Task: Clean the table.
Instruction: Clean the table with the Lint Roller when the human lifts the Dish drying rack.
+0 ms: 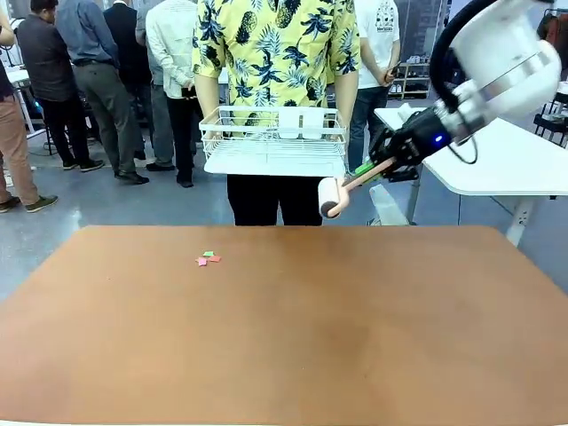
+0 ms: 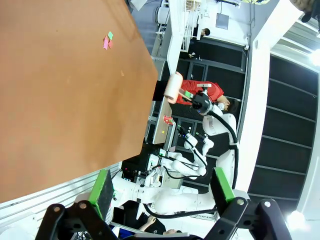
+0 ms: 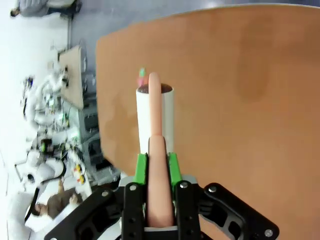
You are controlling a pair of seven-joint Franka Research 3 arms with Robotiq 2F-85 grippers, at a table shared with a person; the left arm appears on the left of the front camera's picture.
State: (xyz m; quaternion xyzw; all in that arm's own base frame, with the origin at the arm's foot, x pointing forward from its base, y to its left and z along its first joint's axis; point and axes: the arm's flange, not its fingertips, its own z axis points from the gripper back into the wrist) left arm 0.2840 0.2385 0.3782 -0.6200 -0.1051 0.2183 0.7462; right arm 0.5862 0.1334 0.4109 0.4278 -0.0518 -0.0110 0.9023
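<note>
In the front view, your table (image 1: 293, 328) fills the near half of the scene, its reddish-brown top bare but for a few pink and green paper scraps (image 1: 209, 258) lying far and left of centre. The right arm comes in from the upper right. The right gripper (image 1: 380, 168) grips the handle of a lint roller (image 1: 329, 197), which slants down to the left and hangs in the air near the table's far edge, well apart from the scraps. Beyond that edge a person holds a white wire rack (image 1: 273, 142), and a smaller white table (image 1: 506, 160) stands far right.

In the left wrist view, your left gripper (image 2: 162, 189) has its green pads (image 2: 104, 192) spread wide with nothing between them. The table runs along the picture's left, with the scraps lying on it near the top edge of the picture.

In the right wrist view, the right gripper's green pads (image 3: 142, 167) are pressed narrow against the roller's pinkish handle. The white roll points out over the table, and the scraps peek out just past its tip.
</note>
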